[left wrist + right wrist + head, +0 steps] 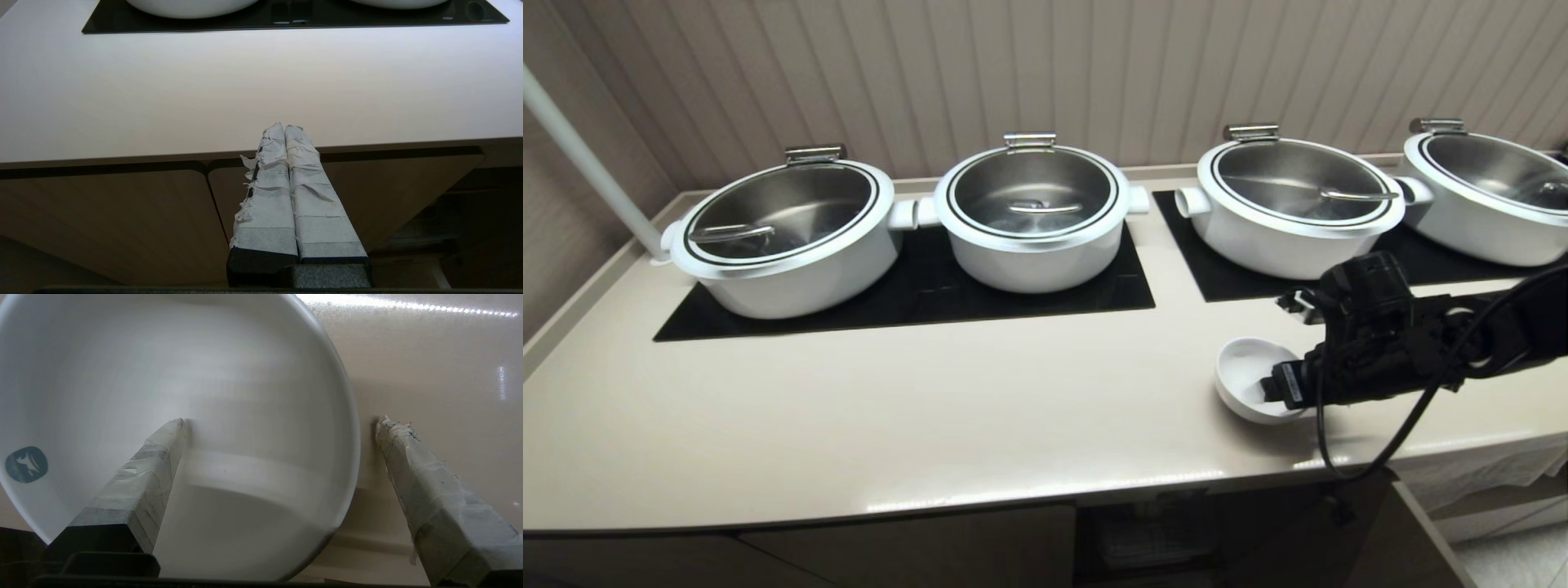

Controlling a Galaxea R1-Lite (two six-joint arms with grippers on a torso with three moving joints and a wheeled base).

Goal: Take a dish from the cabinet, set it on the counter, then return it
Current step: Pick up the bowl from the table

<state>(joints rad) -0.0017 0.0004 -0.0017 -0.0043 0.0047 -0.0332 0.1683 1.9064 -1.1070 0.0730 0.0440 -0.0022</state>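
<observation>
Dish (pixel 253 396) with teal bird logo (pixel 26 464) on counter (pixel 931 408), right gripper (pixel 282 422) fingers (pixel 163 449) wide apart astride rim, gripping nothing.

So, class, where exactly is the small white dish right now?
In the head view the dish sits on the counter toward the robot's right, near the front edge, before the third lidded pot. The open right gripper straddles its rim.

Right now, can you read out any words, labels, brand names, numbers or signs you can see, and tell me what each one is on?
No readable words or numbers anywhere in these views.
Small teal-grey badge inside the dish: a pale bird-like figure, no lettering I can make out.
Pale label on the right hand: too small to read.
Lidded pots, black glass panels, counter: no markings visible.
</observation>
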